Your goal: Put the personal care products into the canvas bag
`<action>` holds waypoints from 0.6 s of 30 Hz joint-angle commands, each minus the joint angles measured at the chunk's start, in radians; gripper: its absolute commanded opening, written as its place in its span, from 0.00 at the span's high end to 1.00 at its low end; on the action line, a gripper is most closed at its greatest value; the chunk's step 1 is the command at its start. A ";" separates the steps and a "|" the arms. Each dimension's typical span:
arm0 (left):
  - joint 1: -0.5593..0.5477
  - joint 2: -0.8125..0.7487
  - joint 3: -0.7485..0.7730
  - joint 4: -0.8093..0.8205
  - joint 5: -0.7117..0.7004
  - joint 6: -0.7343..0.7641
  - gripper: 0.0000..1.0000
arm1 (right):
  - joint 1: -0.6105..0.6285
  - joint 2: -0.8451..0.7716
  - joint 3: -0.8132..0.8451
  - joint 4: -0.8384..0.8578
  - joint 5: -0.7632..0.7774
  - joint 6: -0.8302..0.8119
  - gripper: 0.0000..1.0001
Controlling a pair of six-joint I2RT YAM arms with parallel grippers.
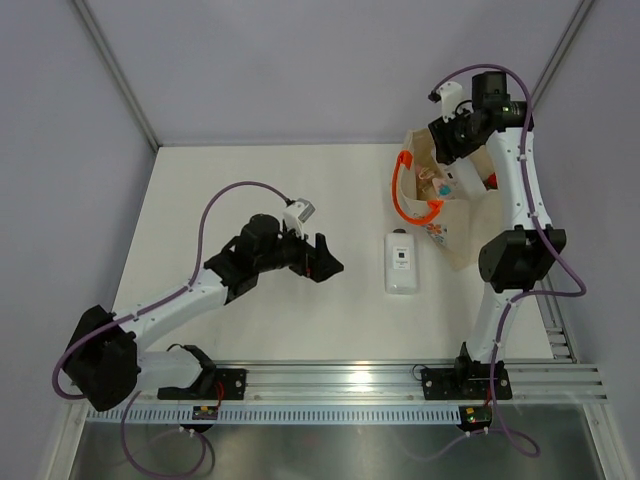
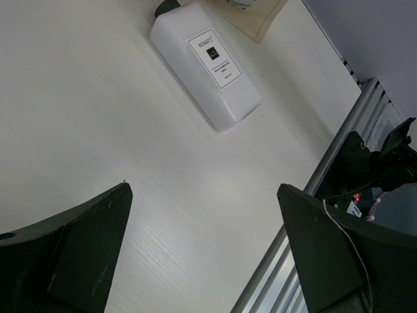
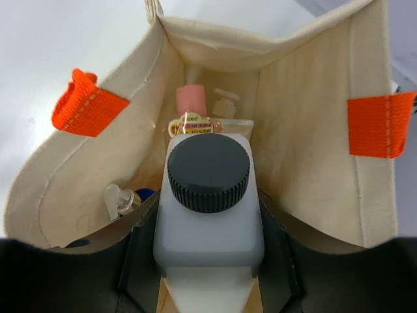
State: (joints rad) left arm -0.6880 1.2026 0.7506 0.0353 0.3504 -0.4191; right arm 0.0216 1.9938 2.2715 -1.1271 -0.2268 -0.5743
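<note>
Left gripper (image 1: 325,258) is empty, jaws wide apart, hovering over the table (image 1: 200,200) near the flat white bottle (image 1: 402,262), which lies just beside the bag. Right gripper (image 3: 208,261) is clamped on the dark-capped pale bottle (image 3: 208,215), base-first in the mouth of the canvas bag (image 3: 306,130). To do it well, lower between the walls, stay clear of the orange handles (image 3: 88,103), and release above the products inside (image 3: 191,103).

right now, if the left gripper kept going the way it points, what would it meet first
Probably the flat white bottle lying ahead of the open left gripper, nothing between them; if it angles down, the table could come first, depth is unclear.
</note>
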 commanded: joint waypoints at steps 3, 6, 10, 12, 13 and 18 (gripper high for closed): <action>-0.033 0.058 0.038 0.138 0.015 0.002 0.01 | -0.014 0.091 -0.001 -0.112 0.081 -0.016 0.60; -0.048 0.087 0.035 0.164 -0.001 0.005 0.01 | -0.012 0.088 -0.010 -0.096 0.096 0.004 0.43; -0.058 0.101 0.020 0.173 -0.048 0.025 0.01 | -0.049 0.030 -0.047 -0.036 0.144 0.008 0.20; -0.058 0.104 0.004 0.184 -0.073 0.031 0.01 | -0.054 -0.002 -0.038 -0.034 0.126 -0.010 0.12; -0.058 0.106 0.000 0.187 -0.079 0.034 0.01 | -0.057 -0.009 -0.027 -0.046 0.112 -0.019 0.10; -0.058 0.114 0.003 0.189 -0.114 0.031 0.01 | -0.058 -0.059 0.030 -0.100 0.026 -0.021 0.00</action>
State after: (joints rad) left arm -0.7410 1.3079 0.7502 0.1375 0.2890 -0.4084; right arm -0.0357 2.0426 2.2459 -1.2068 -0.1581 -0.5800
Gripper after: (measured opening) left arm 0.985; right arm 0.990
